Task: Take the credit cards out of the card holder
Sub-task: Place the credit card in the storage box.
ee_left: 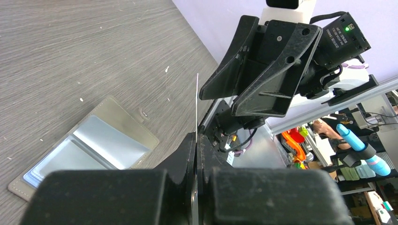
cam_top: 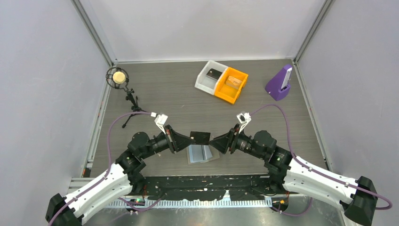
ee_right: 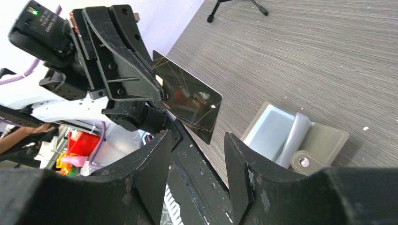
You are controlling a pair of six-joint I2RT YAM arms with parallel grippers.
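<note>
The card holder point(cam_top: 203, 155) lies open on the table between the arms, its light blue panels up; it also shows in the left wrist view point(ee_left: 89, 145) and the right wrist view point(ee_right: 295, 136). My left gripper point(cam_top: 190, 139) is shut on a black credit card point(cam_top: 202, 137) and holds it above the holder. In the left wrist view the card point(ee_left: 196, 105) is edge-on between the closed fingers point(ee_left: 187, 154). In the right wrist view the card point(ee_right: 187, 101) faces my right gripper point(ee_right: 197, 154), which is open and empty just short of it point(cam_top: 215, 142).
A white bin point(cam_top: 209, 75) and an orange bin point(cam_top: 231, 84) stand side by side at the back middle. A purple stand point(cam_top: 280, 82) is at the back right. A microphone on a small tripod point(cam_top: 118, 79) stands at the back left.
</note>
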